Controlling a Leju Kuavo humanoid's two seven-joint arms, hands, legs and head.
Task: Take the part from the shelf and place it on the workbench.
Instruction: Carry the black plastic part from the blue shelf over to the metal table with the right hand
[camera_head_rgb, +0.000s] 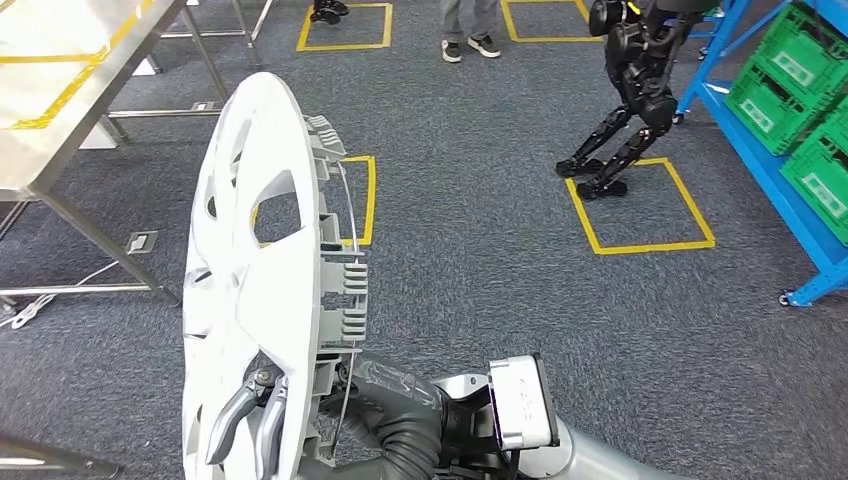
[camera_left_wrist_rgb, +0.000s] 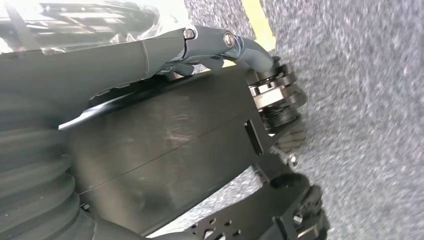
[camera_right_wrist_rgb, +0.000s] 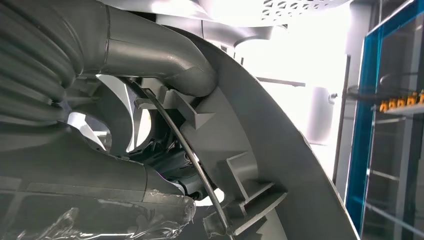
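Observation:
The part is a white wheel cover (camera_head_rgb: 255, 290), standing upright on its edge in front of me in the head view. My right hand (camera_head_rgb: 300, 410) grips its lower rim: grey fingers (camera_head_rgb: 245, 412) lie on the front face and the rest of the hand sits behind it. The right wrist view has the thumb (camera_right_wrist_rgb: 150, 55) hooked over the cover's ribbed back (camera_right_wrist_rgb: 260, 150) and its wire ring. My left hand (camera_left_wrist_rgb: 210, 42) hangs over the carpet beside my body, fingers stretched out and holding nothing. The steel workbench (camera_head_rgb: 60, 100) is at the far left.
A blue shelf rack (camera_head_rgb: 745, 150) with green crates (camera_head_rgb: 790, 65) stands at the right. Another black robot (camera_head_rgb: 635, 90) stands on a yellow floor square. A person's feet (camera_head_rgb: 468, 45) show at the back. Bench legs (camera_head_rgb: 100, 240) reach down to the grey carpet at the left.

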